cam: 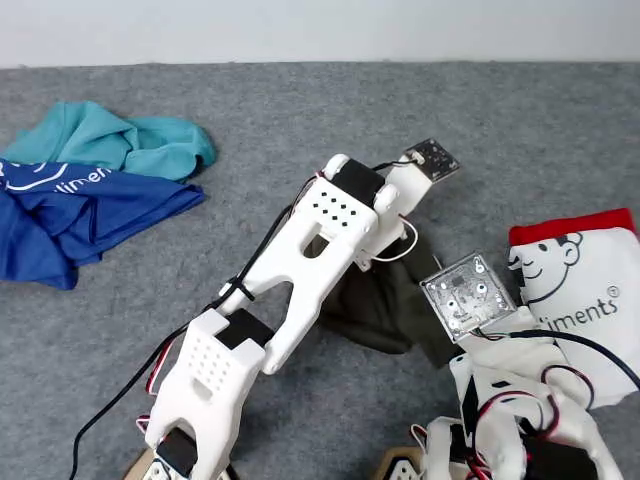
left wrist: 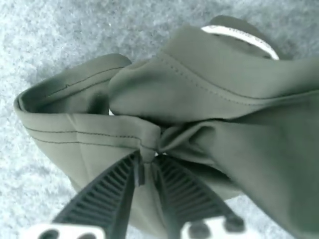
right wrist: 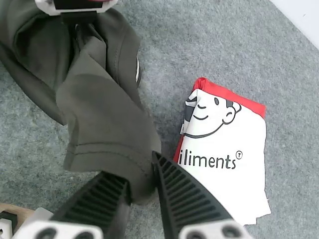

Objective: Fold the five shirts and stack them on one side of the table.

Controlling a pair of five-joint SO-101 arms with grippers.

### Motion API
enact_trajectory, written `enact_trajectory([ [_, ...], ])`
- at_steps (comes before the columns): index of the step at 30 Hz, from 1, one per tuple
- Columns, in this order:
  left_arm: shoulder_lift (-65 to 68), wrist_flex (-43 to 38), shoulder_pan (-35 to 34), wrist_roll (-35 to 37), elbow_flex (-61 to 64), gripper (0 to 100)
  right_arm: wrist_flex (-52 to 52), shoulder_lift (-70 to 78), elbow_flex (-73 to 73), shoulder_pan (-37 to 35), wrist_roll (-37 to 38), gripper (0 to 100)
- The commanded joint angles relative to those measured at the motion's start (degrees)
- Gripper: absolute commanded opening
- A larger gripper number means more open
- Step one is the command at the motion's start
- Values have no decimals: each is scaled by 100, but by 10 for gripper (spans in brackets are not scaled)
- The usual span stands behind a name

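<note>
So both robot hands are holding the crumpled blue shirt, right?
No. The left hand and the right hand are both holding the dark olive-green cloth shirt, as the two wrist views show. The crumpled blue cloth shirt lies apart in the high view.

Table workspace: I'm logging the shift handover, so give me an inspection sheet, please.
Surface: grey carpet, flat.
Job's things: olive shirt bunched mid-table; white shirt folded on red shirt, right side; blue shirt and teal shirt crumpled, far left.
Clutter: nothing seen.
Tools: left tool and right tool each shut on the olive shirt.
Cables: black cable trails beside one arm.
Surroundings: pale wall behind.
</note>
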Motion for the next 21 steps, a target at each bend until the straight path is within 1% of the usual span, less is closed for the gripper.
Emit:
enact_trajectory([
  [1,-422,149,-53,-325,-259,13,207,57,9,-4,9,9],
  [10,-905,352,-26,-387,-224,16,207,57,9,-4,9,9],
  [12,-870,352,-53,-387,-224,24,207,57,9,-4,9,9],
  [17,-659,352,-44,-396,-215,88,215,57,9,-4,9,9],
  [21,-273,343,-35,-396,-224,103,215,57,9,-4,9,9],
])
